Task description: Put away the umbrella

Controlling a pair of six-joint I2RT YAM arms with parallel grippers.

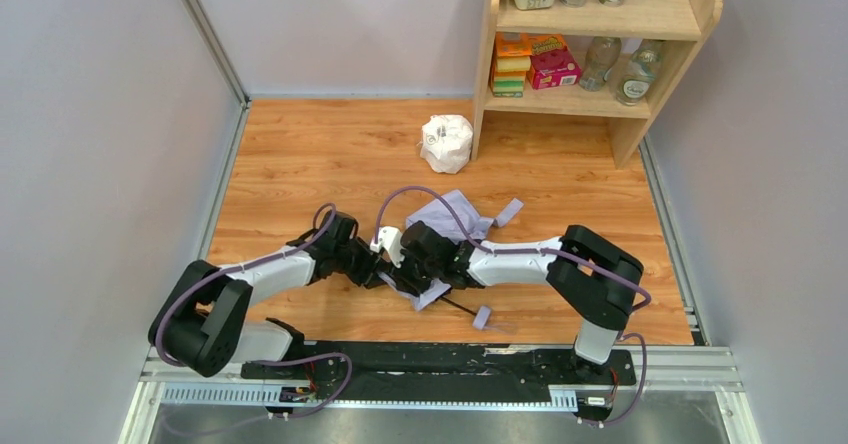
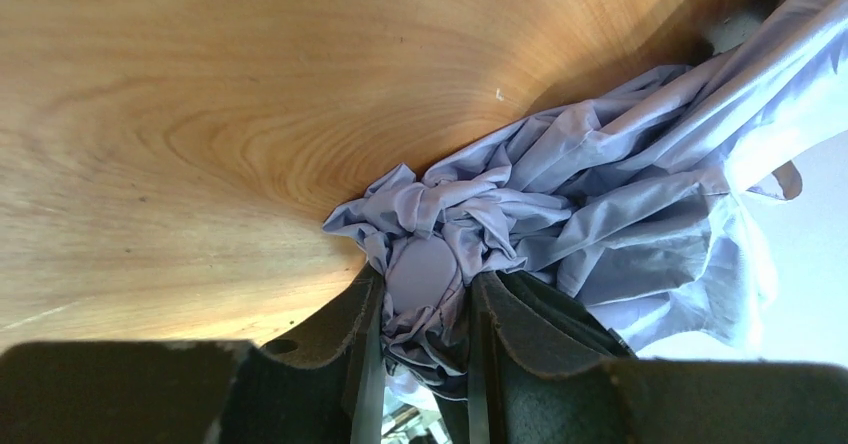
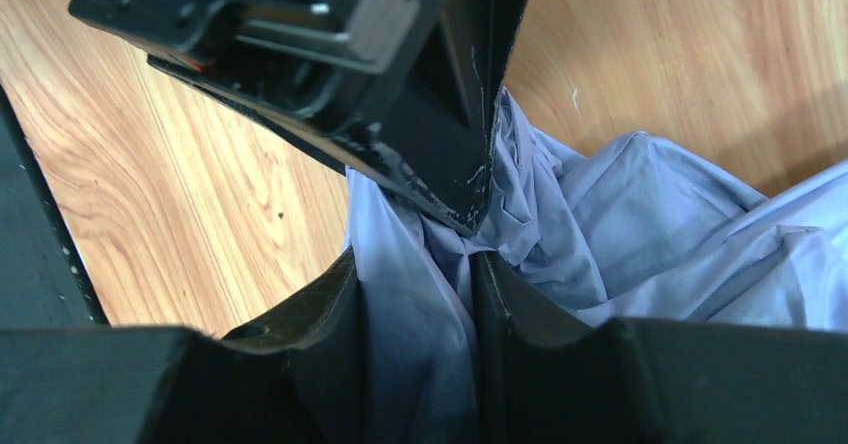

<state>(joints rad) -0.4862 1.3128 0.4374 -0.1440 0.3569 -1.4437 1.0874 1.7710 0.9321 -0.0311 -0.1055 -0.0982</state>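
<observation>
The umbrella (image 1: 455, 212) lies at centre frame in the top view, its canopy crumpled on the table (image 1: 300, 154). The left gripper (image 2: 425, 299) pinches the bunched canopy crown. The right gripper (image 3: 415, 284) stands narrow on the adjacent fabric, apparently gripping it. Gather the loose folds toward the shaft (image 1: 455, 307). Do not pull the two grips apart, as the fabric may tear.
</observation>
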